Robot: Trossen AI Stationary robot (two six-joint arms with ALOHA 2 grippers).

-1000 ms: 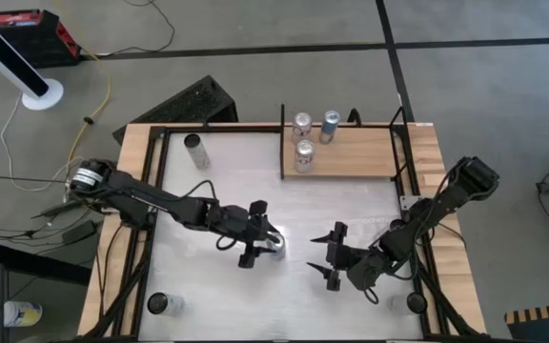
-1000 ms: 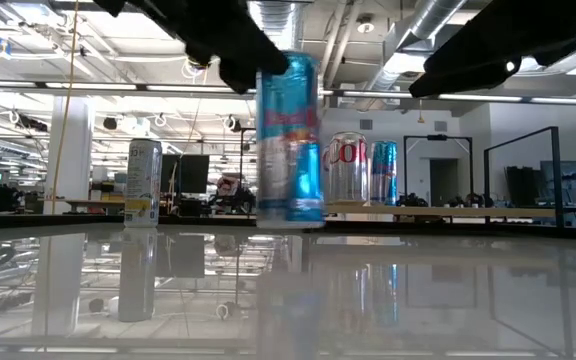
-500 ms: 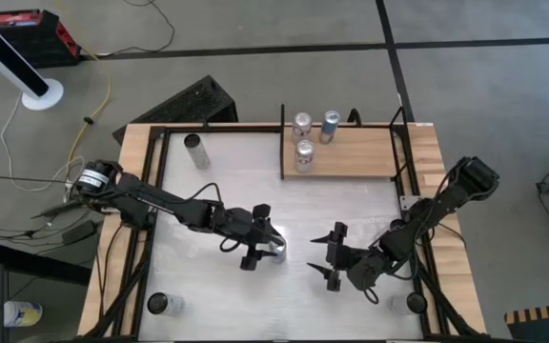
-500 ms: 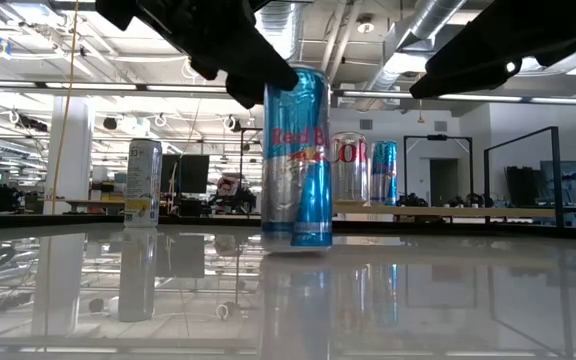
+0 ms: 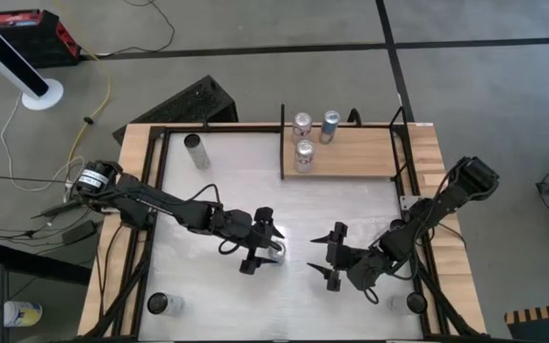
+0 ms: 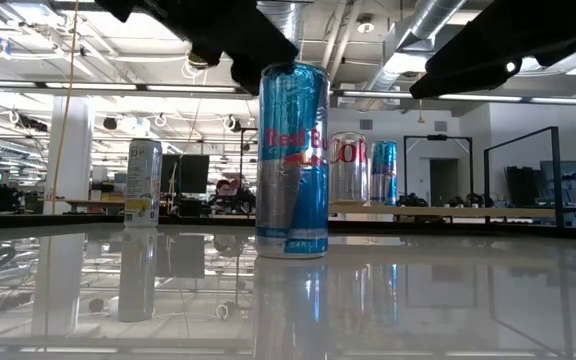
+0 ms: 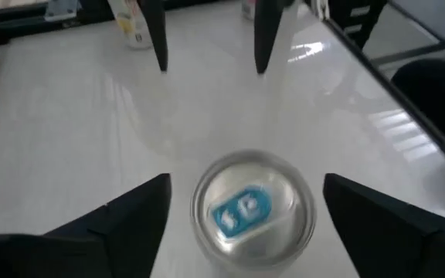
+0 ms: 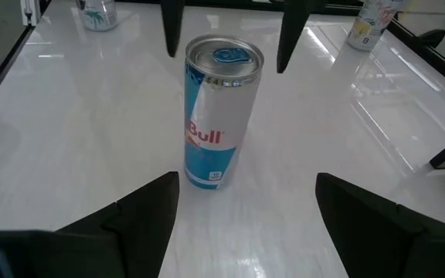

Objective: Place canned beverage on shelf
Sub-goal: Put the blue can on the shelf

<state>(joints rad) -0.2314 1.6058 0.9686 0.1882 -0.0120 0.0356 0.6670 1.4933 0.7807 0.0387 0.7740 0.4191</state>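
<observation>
Glossy white tabletop (image 5: 217, 295) carries the tall blue-and-silver beverage can (image 6: 292, 160) upright at centre. Left gripper (image 5: 260, 240) hovers above it, fingers spread, touching nothing. Right gripper (image 5: 333, 255), open beside it, should close squarely mid-body, then carry it to the far light-brown wooden shelf (image 5: 355, 157), clear of three cans (image 5: 304, 152).

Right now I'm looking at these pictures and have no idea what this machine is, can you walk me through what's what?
It is a robot with two dark arms working at a white table. One picture looks straight down from above, one looks level across the tabletop, and two come from cameras on the wrists. The left hand hangs over a tall blue and silver can standing upright mid-table, its fingers spread either side and gripping nothing. The right hand waits open nearby, facing that can. At the far edge a wooden shelf carries three cans. Other cans stand near the table's corners.
</observation>
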